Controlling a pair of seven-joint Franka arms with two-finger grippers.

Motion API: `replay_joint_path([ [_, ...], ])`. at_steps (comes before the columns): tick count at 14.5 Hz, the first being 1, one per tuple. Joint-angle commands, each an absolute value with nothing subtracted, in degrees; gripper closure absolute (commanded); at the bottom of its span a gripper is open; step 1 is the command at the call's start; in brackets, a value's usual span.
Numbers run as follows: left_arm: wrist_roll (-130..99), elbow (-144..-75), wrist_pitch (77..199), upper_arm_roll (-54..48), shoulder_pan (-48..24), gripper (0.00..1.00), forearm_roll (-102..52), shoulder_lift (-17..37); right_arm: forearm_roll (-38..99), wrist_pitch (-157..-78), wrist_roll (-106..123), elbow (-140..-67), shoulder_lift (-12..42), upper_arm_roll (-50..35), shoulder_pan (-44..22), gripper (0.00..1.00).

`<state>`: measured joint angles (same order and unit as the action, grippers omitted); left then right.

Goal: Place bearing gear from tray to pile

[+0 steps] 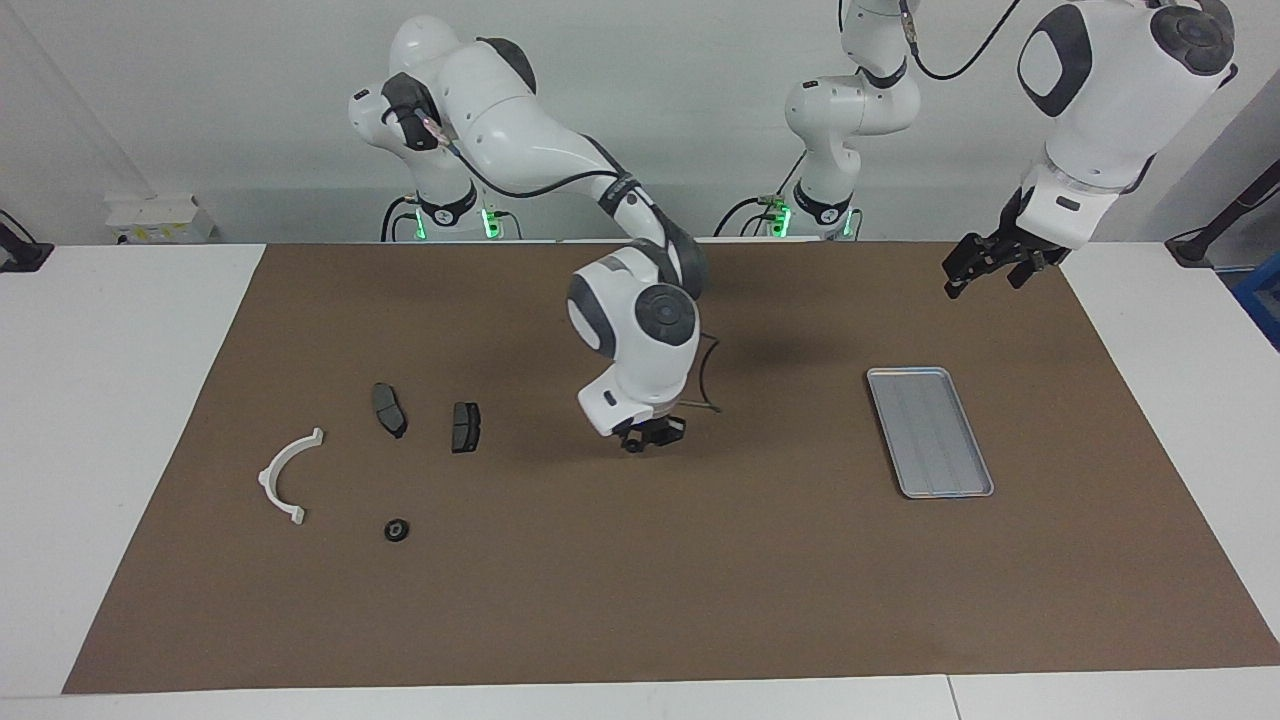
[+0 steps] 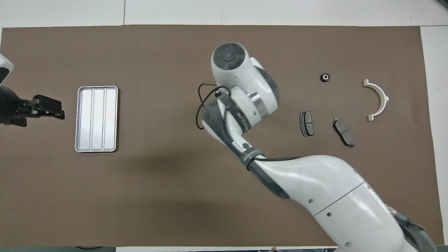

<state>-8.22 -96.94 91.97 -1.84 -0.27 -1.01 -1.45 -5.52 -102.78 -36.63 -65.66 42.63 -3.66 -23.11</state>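
A small dark bearing gear (image 1: 633, 446) sits pinched at the tip of the right gripper (image 1: 640, 441), whose fingers are clenched on it; in the overhead view the arm's own wrist hides both. The gripper hangs just above the brown mat (image 1: 640, 600), over the stretch between the tray (image 1: 929, 431) and the pile. The tray, a ridged silver-grey rectangle, lies toward the left arm's end of the table with nothing showing in it. Toward the right arm's end lies the pile: two dark brake pads (image 1: 466, 426) (image 1: 389, 409) side by side, a white semicircular bracket (image 1: 284, 477) closer to the table's end and a little farther from the robots than the pads, and a second small black bearing gear (image 1: 397, 529) on the mat, farther from the robots than the pads and beside the bracket. None of these parts touch each other. The left gripper (image 1: 985, 265) hangs in the air with its fingers spread wide and holding nothing, over the mat's edge at the left arm's end, near the tray but clear of it; that arm waits.
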Motion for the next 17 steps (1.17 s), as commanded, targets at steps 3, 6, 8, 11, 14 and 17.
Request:
replay_joint_path([
  [3,-8.26,-96.94,91.05,-2.37,0.09,0.0,-0.35,-1.67,-7.47,-107.37,-14.97,-69.66,40.96,-5.1,-11.18,1.0],
  [6,-8.26,-96.94,90.97,-2.37,0.18,0.0,-0.35,-1.67,-7.38,-119.84,-9.16,-81.09,38.06,-5.1,-6.78,1.0],
  [8,-8.17,-96.94,90.97,-2.37,0.17,0.0,-0.35,-1.67,-7.38,-122.95,-5.73,-83.31,38.06,-5.1,-4.84,1.0],
  [11,-8.26,-96.94,90.97,-2.37,0.09,0.0,-0.35,-1.67,-7.21,-124.71,-5.89,-84.63,37.97,-5.19,-4.66,1.0],
  [14,-8.17,-96.94,90.97,-2.37,0.09,0.0,-0.35,-1.67,-7.12,-124.28,-6.24,-84.55,37.88,-5.1,-5.01,0.27],
  [17,-8.26,-96.94,91.05,-2.37,0.09,0.0,-0.35,-1.67,-7.38,-123.84,-6.24,-84.2,37.71,-5.1,-4.92,0.0],
])
